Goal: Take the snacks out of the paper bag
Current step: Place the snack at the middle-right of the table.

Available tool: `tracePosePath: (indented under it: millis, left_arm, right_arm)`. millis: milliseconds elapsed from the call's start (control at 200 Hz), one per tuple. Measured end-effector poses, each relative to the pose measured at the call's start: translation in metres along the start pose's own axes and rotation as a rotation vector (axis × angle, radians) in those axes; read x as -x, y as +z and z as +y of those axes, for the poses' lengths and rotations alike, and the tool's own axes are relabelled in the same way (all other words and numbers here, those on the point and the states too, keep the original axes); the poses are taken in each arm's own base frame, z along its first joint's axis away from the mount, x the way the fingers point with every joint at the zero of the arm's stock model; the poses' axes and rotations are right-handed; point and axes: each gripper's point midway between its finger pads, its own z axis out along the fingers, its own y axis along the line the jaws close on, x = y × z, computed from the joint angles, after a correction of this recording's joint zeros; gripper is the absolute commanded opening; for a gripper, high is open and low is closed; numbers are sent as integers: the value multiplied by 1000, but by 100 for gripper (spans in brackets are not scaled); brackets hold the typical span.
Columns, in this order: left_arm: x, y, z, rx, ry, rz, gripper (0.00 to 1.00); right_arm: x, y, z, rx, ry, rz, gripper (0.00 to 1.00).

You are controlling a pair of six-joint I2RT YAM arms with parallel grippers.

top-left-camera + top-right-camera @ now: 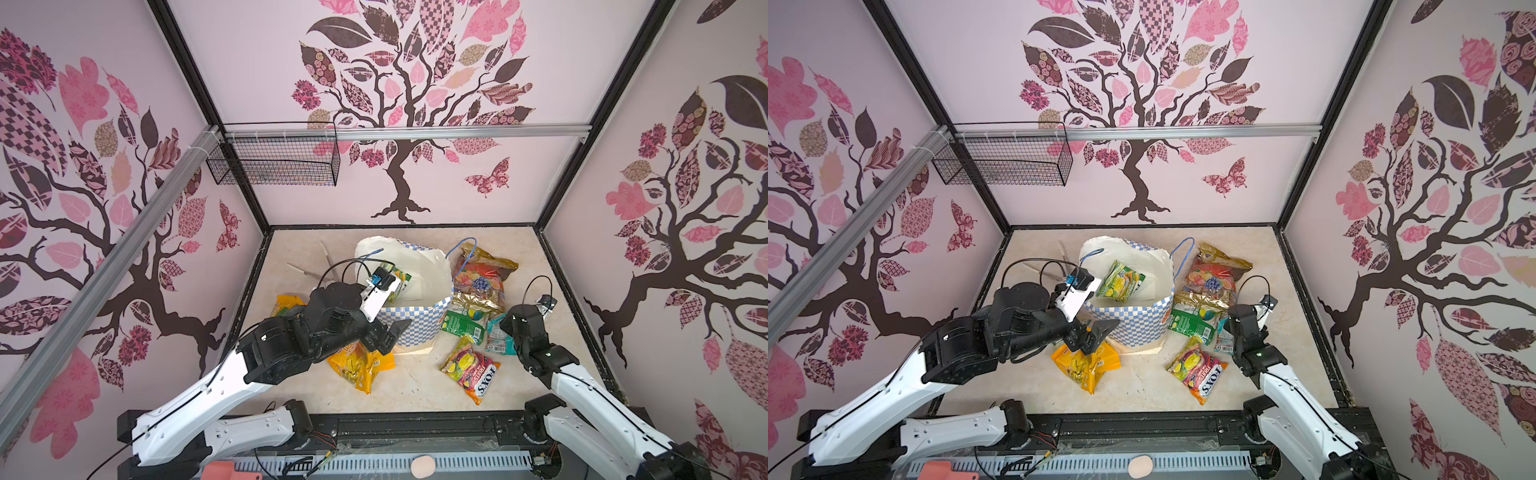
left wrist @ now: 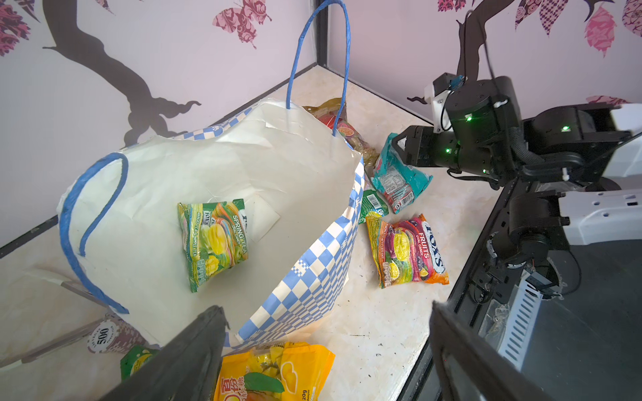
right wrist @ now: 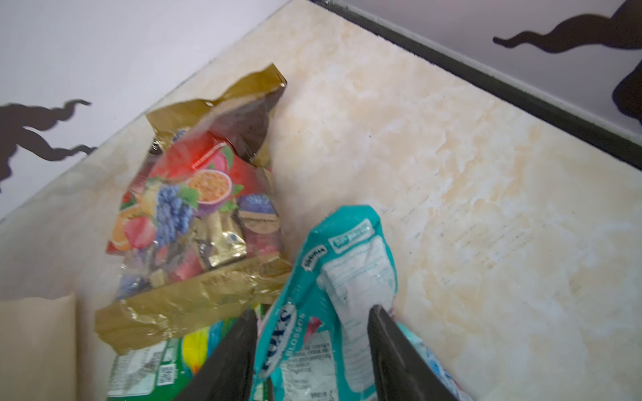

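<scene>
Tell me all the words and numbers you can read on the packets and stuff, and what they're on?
"SPRING TEA": green packet inside the paper bag.
"FOX'S FRUITS": multicolour packet on the table.
"BLOSSOM": teal packet.
"500": round chip by the bag.
"20g": yellow packet, at the edge of view.
Too blurred or small: the gold packet lettering and all the fine print.

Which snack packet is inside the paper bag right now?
The green Spring Tea packet, lying on the paper bag's white inside; every other packet lies outside on the table.
</scene>
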Motion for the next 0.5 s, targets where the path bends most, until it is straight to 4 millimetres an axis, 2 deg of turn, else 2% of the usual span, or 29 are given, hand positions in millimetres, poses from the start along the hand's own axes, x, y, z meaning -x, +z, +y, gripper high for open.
tracePosePath:
  millis: [100,205,430,500]
  left_arm:
    - [3,-2,2,11,-3,-19,93]
    - [7,-7,6,27,-9,-51,93]
    - [12,-19,18,80,-21,-98,93]
    - [12,-23,22,99,-26,-109,93]
  right_arm:
    - [33,-18,24,95,22,-64,71]
    - [67,-43,58,254,35,-123,81]
    - [136,-102,147,603,0,-164,99]
    - [151,-116,175,700,-23,-154,100]
